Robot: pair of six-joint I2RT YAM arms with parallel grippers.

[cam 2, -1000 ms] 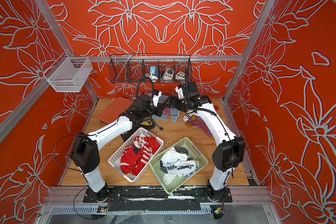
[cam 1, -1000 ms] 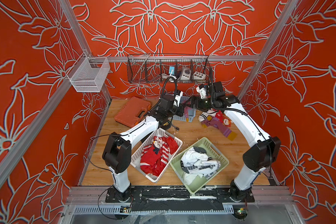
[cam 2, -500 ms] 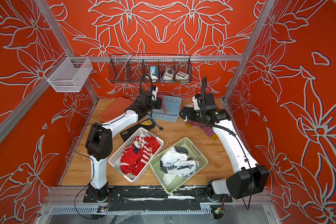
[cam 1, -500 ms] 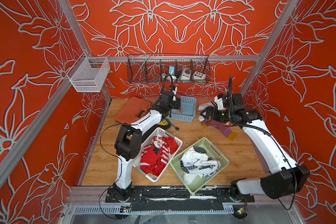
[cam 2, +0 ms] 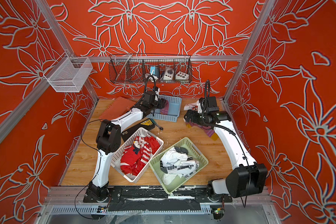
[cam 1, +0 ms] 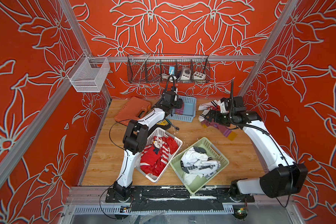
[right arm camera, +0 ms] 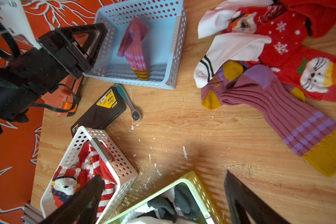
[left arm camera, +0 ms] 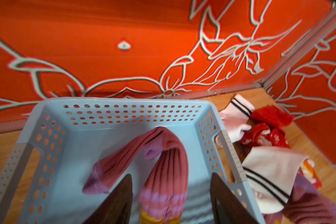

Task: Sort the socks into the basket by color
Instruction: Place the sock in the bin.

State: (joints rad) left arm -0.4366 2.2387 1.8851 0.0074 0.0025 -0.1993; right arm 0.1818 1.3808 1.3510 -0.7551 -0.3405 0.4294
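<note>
My left arm is stretched long toward the far wall. Its left hand hangs over the blue basket with the fingers parted and pinching nothing. One purple sock lies folded inside that basket, below the fingers, blurred in the left wrist view. My right arm reaches forward and turns inward at the wrist. That puts the right hand above bare surface, just beside the loose heap, spread wide and empty.

I count three baskets. Besides the blue one there is a white basket filled with red socks and a green basket filled with white socks. Both piles are too tangled for me to count. The loose heap on the surface holds two white striped socks, at least two purple socks with yellow patches, and several red ones bunched together.
</note>
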